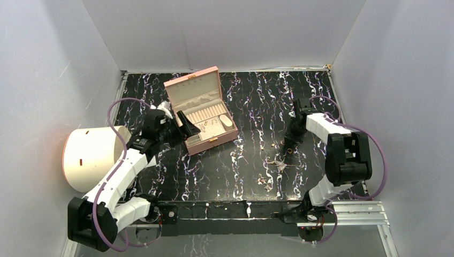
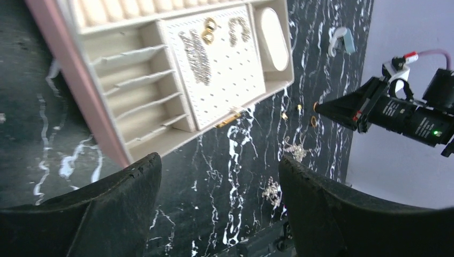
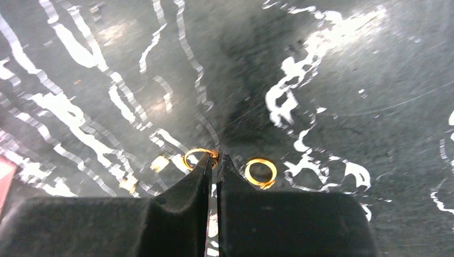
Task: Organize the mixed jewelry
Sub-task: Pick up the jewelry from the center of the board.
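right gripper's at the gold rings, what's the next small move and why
Probably lift the right gripper slightly to test its hold: the jaws stand almost together on the rim of one gold ring, and a second ring lies loose beside them.

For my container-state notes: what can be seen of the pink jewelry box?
The pink box sits open on the black marbled table, lid raised at the back. Its cream lining has ring rolls, slotted compartments, an oval pad and a perforated panel carrying gold and silvery pieces; a gold clasp on the front. The left gripper hovers beside it, jaws open; contact unclear.
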Available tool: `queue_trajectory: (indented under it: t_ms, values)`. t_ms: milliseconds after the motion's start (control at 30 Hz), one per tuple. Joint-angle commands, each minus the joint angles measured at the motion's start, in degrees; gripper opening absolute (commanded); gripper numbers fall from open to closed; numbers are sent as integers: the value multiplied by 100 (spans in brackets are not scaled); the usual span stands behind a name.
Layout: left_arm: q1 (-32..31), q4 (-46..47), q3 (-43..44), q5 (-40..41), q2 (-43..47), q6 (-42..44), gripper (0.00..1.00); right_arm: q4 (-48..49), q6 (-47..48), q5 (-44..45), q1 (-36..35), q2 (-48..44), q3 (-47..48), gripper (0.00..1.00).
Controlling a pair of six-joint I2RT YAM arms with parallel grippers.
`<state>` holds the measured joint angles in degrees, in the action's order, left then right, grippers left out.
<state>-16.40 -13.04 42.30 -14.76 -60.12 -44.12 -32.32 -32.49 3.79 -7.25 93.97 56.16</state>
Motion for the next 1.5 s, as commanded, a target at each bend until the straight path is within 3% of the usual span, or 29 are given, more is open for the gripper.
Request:
queue_trajectory:
  t_ms: [0, 267, 667, 867, 1133, 1333, 1467]
  values:
    - [-512, 375, 264, 107, -88, -101, 77, 242, -331, -1067, -97, -760, -144, 9]
    - [-1230, 1190, 762, 362, -980, -409, 75, 1030, -1014, -1720, -1129, -1323, -71, 10]
    - [-1870, 2026, 1753, 221, -2398, 68, 72, 1903, -1239, -2065, -1688, -1016, 638, 11]
    - [-2115, 2614, 1869, -101, -2790, -13, 63, 1915, -1277, -2128, -1878, -858, 1016, 11]
    - [-2223, 3111, 1756, 105, -2971, -202, 52, 1825, -1261, -2181, -1928, -819, 1143, 12]
    - [-2225, 3335, 1687, 162, -2972, -271, 37, 1761, -1199, -2214, -1930, -826, 1130, 12]
    - [-2221, 3228, 1686, 263, -2957, -185, 34, 1781, -1174, -2183, -1922, -836, 1125, 12]
